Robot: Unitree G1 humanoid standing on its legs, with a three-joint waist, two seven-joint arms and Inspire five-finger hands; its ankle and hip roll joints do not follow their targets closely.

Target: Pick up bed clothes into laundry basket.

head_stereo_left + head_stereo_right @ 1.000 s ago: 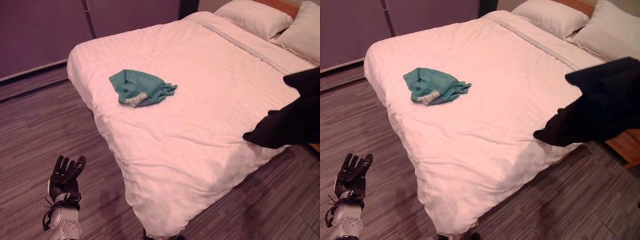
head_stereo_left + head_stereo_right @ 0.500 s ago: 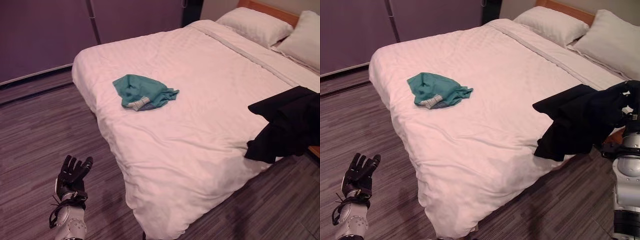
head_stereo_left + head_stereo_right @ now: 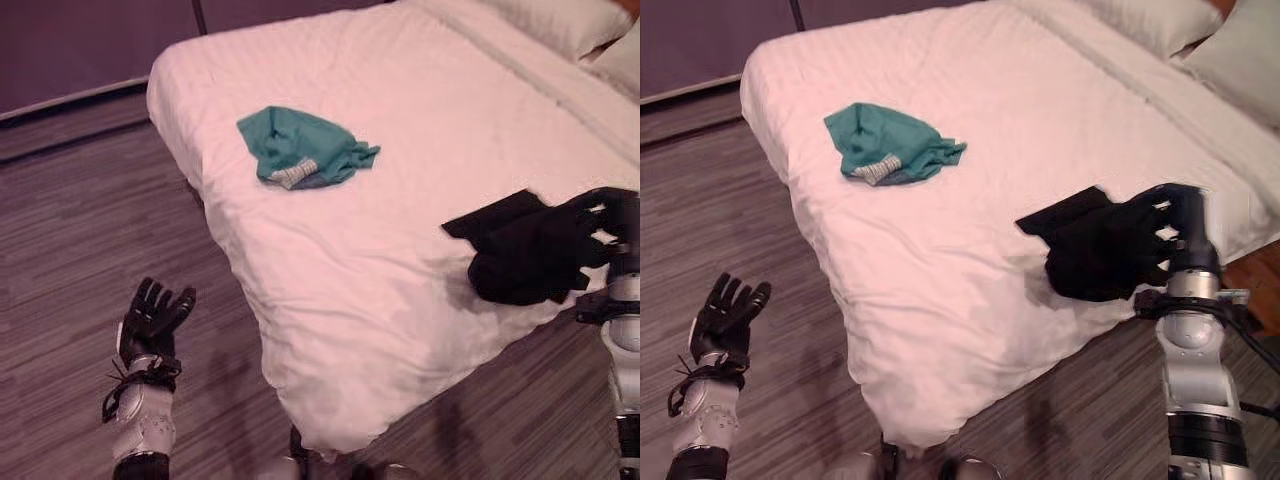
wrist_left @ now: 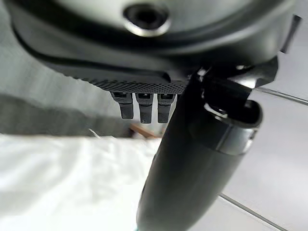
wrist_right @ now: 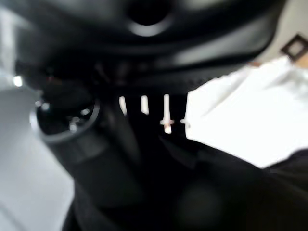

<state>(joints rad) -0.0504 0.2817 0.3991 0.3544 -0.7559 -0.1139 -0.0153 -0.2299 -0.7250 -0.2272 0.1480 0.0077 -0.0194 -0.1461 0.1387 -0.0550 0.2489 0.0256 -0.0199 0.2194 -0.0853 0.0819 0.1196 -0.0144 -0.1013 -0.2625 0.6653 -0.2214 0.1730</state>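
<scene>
A black garment hangs bunched from my right hand, whose fingers are curled round it at the bed's near right edge; part of the cloth rests on the sheet. In the right wrist view the dark cloth lies under the hand. A teal garment lies crumpled on the white bed, toward its far left part. My left hand is held up over the floor left of the bed, fingers straight and holding nothing. The left wrist view looks past its fingers to the white bedding.
White pillows lie at the head of the bed, far right. Dark cabinet fronts run along the back left. Wood-look floor surrounds the bed's left side and foot.
The camera has tipped downward. My right hand has come down and inward with the black garment, which now partly rests on the bed edge. The left hand stays raised.
</scene>
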